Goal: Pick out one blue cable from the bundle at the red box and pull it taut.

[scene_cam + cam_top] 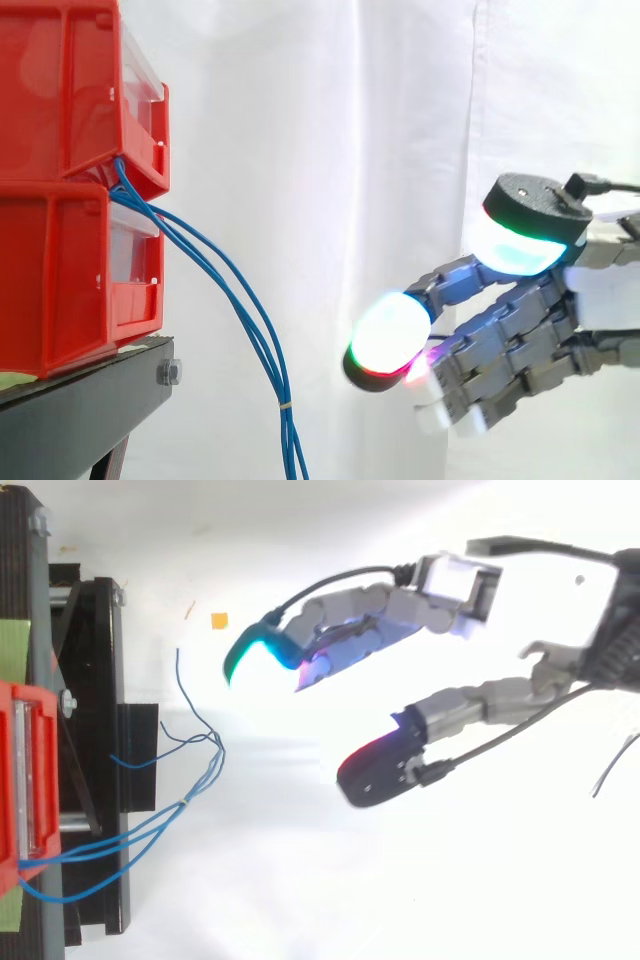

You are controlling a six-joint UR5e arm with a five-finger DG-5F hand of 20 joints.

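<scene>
Several thin blue cables (pixel 238 300) come out between the two stacked red bins (pixel 70 180) at the left and droop down to a small tie, then hang below it. From above the cables (pixel 140 830) run from the red bin (pixel 20 780) to the tie and fan into loose ends. My hand (pixel 510 340) hovers to the right of the bundle, apart from it, with bent fingers and the thumb spread wide. Its glowing fingertips (pixel 390 335) point toward the cables. In the top view the hand (pixel 400 610) holds nothing.
The bins stand on a black stand (pixel 90 390) with a bolt at its corner. A white curtain hangs behind. A small orange scrap (pixel 218 620) lies on the white floor near the cable ends.
</scene>
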